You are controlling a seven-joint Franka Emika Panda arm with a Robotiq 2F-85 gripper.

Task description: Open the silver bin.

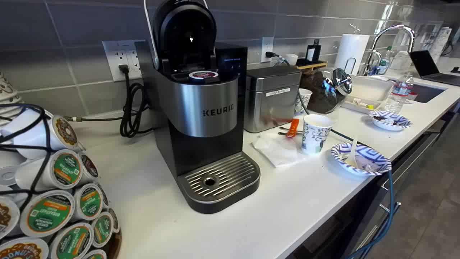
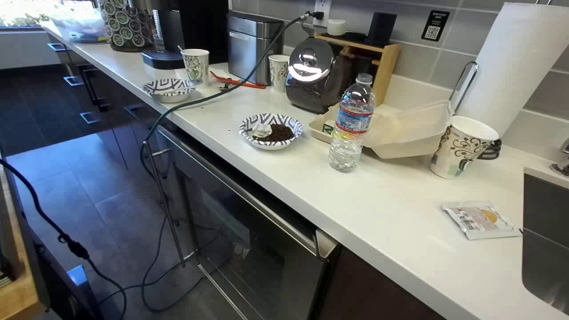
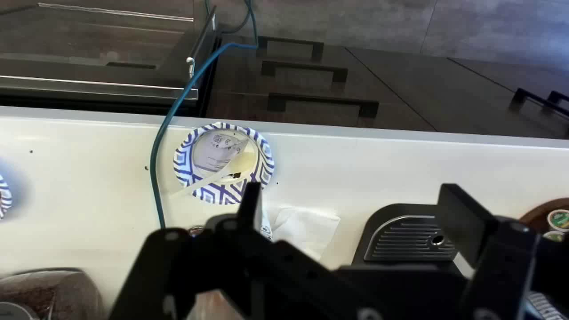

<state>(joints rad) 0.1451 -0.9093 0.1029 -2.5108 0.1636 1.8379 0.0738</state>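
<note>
Nearest, in the wrist view, a black gripper (image 3: 350,202) hangs above a white counter (image 3: 378,164), its fingers (image 3: 462,218) spread wide. In an exterior view, coffee pods (image 1: 66,171) fill the near left; then comes a coffee machine (image 1: 201,111), its top raised. Just beyond stands the silver bin (image 1: 269,109), closed, a label (image 1: 278,92) on its front, beside a paper cup (image 1: 305,96). Farther along are a jar (image 1: 318,91), paper towels (image 1: 350,54) and a sink (image 1: 429,94).
</note>
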